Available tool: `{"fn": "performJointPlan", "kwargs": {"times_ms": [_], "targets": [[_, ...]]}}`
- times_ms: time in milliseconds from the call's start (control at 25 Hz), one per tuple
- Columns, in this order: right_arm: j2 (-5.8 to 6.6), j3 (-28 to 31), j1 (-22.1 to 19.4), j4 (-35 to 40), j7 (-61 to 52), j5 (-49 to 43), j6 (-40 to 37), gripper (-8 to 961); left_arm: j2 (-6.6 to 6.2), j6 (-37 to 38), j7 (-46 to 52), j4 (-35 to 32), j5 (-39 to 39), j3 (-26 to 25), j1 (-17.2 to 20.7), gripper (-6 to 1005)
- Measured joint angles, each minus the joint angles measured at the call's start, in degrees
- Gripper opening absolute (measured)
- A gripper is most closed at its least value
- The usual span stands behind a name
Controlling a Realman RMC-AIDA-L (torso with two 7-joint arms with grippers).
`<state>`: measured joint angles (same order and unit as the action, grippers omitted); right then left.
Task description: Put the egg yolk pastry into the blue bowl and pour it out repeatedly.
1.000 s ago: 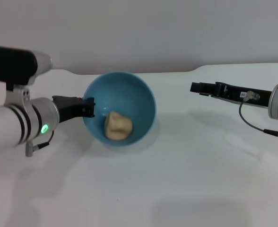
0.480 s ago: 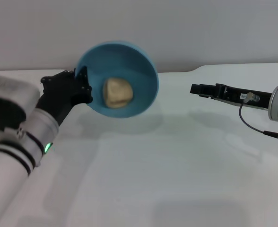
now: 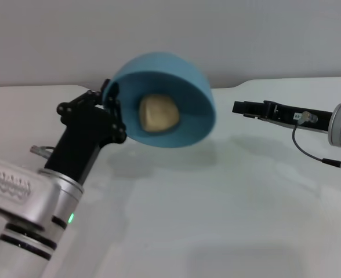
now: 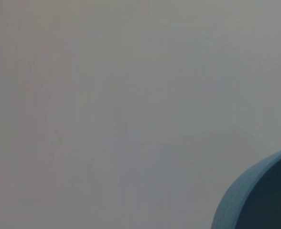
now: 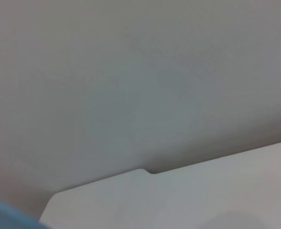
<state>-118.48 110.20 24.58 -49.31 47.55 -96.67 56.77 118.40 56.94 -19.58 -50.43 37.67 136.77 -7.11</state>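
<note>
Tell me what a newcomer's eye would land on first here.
First, the blue bowl, lifted off the white table and tipped on its side by the left gripper clamped on its rim. The pastry sits inside it, not yet out. The right gripper hangs idle at right.

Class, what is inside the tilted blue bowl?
The egg yolk pastry sits inside the blue bowl, held by the left end effector. The bowl floor beneath the pastry is hidden.

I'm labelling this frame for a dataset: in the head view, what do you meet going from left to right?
Left pincer gripping the bowl's rim → blue bowl, lifted and tipped, with the pastry inside → right pincer, off to the side above the table.
</note>
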Motion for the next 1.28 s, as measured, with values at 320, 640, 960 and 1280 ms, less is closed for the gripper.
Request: {"fn": "performJointPlan", "kwargs": {"times_ms": [320, 640, 960, 1280], "targets": [[-0.04, 0.52, 0.14, 0.51, 0.00, 0.00, 0.21, 349, 0.33, 5.50, 0.51, 3.46, 0.44, 3.24, -2.63, -1], [-0.09, 0.55, 0.12, 0.67, 0.00, 0.00, 0.28, 349, 0.60, 10.88, 0.62, 4.12, 0.58, 4.52, -4.48, -1], [-0.20, 0.55, -0.04, 0.67, 0.00, 0.12, 0.28, 348, 0.61, 12.69, 0.66, 5.02, 4.82, 5.31, -6.77, -1], [-0.18, 0.54, -0.39, 0.77, 0.00, 1.33, 0.42, 348, 0.60, 11.16, 0.74, 7.94, 8.86, 7.06, -10.34, -1]]}}
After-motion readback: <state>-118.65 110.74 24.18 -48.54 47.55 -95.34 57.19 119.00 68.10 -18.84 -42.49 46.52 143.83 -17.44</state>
